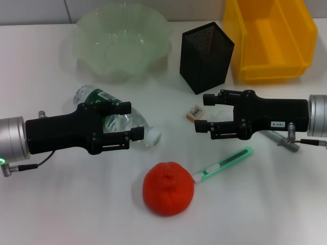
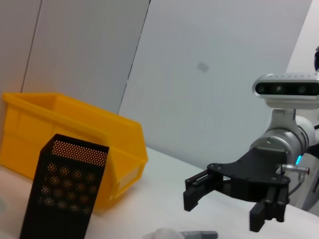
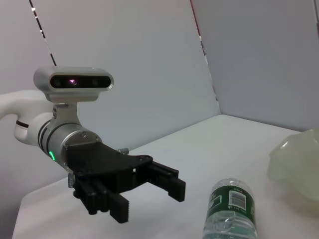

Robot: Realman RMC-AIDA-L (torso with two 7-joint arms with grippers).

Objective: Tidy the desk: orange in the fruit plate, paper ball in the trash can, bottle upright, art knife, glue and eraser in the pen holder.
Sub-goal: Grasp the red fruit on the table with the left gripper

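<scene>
A clear plastic bottle (image 1: 120,122) with a green label lies on its side at the left. My left gripper (image 1: 134,121) is open, its fingers on either side of the bottle's neck end, seemingly above it. The right wrist view shows this gripper (image 3: 149,191) open beside the bottle (image 3: 232,209). My right gripper (image 1: 203,113) is open, with the small eraser (image 1: 194,112) just beyond its fingertips. The orange (image 1: 167,189) and the green art knife (image 1: 225,163) lie in front. A grey glue stick (image 1: 281,139) lies partly under my right arm. The paper ball shows partly at the bottom of the left wrist view.
The pale green fruit plate (image 1: 87,30) stands at the back left, the black mesh pen holder (image 1: 206,56) in the back middle and a yellow bin (image 1: 271,71) at the back right. The left wrist view shows the pen holder (image 2: 65,189), the bin (image 2: 75,129) and my right gripper (image 2: 224,199).
</scene>
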